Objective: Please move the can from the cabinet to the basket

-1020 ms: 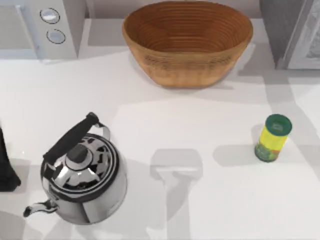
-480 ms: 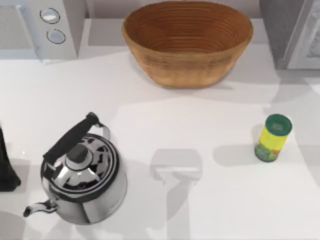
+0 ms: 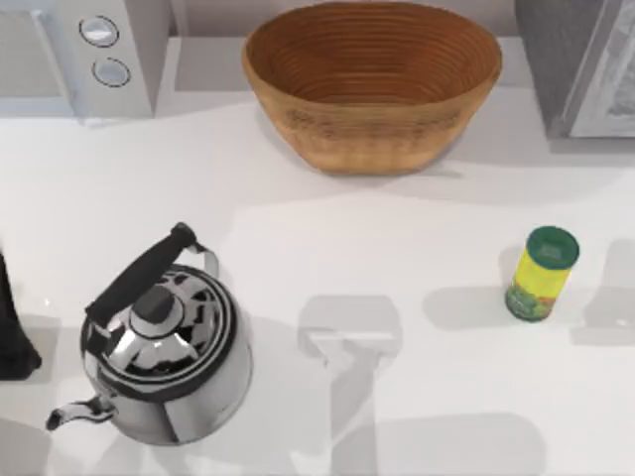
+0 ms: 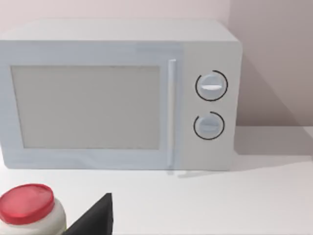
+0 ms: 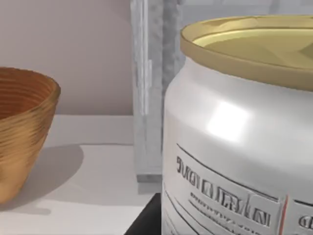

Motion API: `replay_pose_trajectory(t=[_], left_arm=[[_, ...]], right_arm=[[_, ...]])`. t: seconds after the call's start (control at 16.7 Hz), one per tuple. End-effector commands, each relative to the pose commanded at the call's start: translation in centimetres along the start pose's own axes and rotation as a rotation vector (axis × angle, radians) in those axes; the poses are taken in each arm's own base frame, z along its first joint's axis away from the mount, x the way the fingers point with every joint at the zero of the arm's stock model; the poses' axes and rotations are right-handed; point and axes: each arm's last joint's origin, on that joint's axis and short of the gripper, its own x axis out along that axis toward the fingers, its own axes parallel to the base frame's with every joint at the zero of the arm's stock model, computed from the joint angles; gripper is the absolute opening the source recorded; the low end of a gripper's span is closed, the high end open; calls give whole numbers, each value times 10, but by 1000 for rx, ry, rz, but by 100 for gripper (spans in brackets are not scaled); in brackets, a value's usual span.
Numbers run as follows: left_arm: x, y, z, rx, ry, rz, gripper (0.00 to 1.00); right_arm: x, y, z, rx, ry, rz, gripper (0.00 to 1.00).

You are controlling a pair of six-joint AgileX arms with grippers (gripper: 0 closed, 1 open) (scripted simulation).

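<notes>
While the can [image 5: 234, 147] looms close before your right wrist camera, upright, silver-white with a gold rim and printed lettering on its side, you cannot tell from that view whether the right gripper is clamped on it. Behind the can stands the grey-sided cabinet [image 5: 151, 88], and off to the side, apart from both, sits the brown wicker basket [image 5: 22, 132] on the white table [image 5: 88, 191]. From above, you see the basket [image 3: 372, 84] at the back centre of the table [image 3: 397, 248], the cabinet [image 3: 575, 64] at the back right corner and a white microwave [image 3: 84, 55] at the back left. A yellow-green jar [image 3: 541, 273] with a green lid stands on the right side, and a steel kettle [image 3: 159, 347] with a black handle at front left. Your left wrist camera faces the microwave [image 4: 117, 93], with a red-lidded white jar [image 4: 29, 208] near it; the left gripper's state cannot be told.
</notes>
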Motion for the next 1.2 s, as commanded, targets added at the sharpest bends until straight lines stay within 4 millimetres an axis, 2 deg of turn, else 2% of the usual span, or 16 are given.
replay_pose_trajectory(t=[0.12, 0.3, 0.42, 0.78, 0.96, 1.2], left_arm=[[0, 0, 0, 0, 0, 0, 100], [0, 0, 0, 0, 0, 0, 100], [0, 0, 0, 0, 0, 0, 100], [0, 0, 0, 0, 0, 0, 100], [0, 0, 0, 0, 0, 0, 100], [0, 0, 0, 0, 0, 0, 100]], right_arm=[[-1, -2, -32, 5, -33, 3, 0], [0, -5, -61, 7, -80, 7, 0], [1, -5, -68, 7, -95, 8, 0], [2, -5, -71, 9, -79, 10, 0], [1, -3, -53, 9, -105, 15, 0], [8, 5, 2, 12, -146, 18, 0]])
